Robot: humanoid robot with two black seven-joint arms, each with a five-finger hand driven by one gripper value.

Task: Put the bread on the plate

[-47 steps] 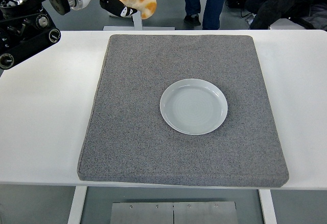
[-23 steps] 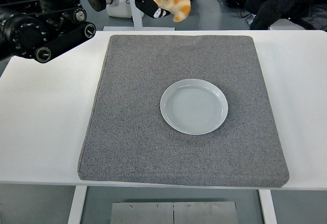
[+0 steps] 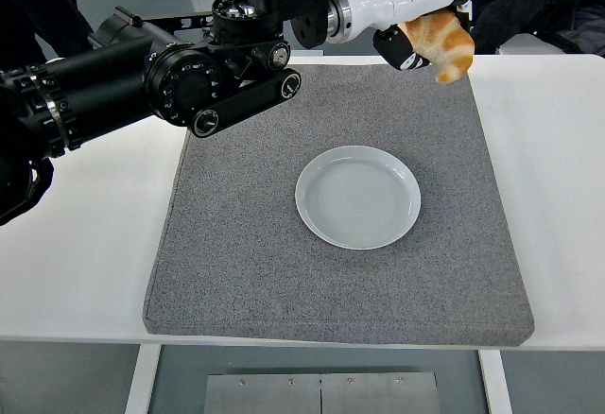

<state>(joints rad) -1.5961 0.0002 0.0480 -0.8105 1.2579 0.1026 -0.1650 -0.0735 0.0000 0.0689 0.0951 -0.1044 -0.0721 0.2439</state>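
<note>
The white table (image 3: 85,244) stood in a cluttered room, with dark equipment and someone's dark clothing just visible beyond its far edge, and a grey mat (image 3: 246,272) covered most of the tabletop.

The bread (image 3: 441,43), a golden crusty piece, hung in the air over the mat's far right corner, pinched in the left hand (image 3: 416,26), whose fingers were curled round its upper end so that the lower end jutted free and tilted down to the right. The pale plate (image 3: 358,197) lay near the middle of the mat, well apart from the bread and nearer the table's front edge. The left arm (image 3: 151,78) reached in from the left edge and stretched across the mat's far side. No right arm was to be seen.

The risk, to my eye, lay in that grip: only one end looked held, so a quick swing toward the plate might let the bread twist or slip out onto the mat. Let go too high, or off-centre, and it could bounce on the plate's rim and roll off. The long reach might also bring the forearm low over the plate.
</note>
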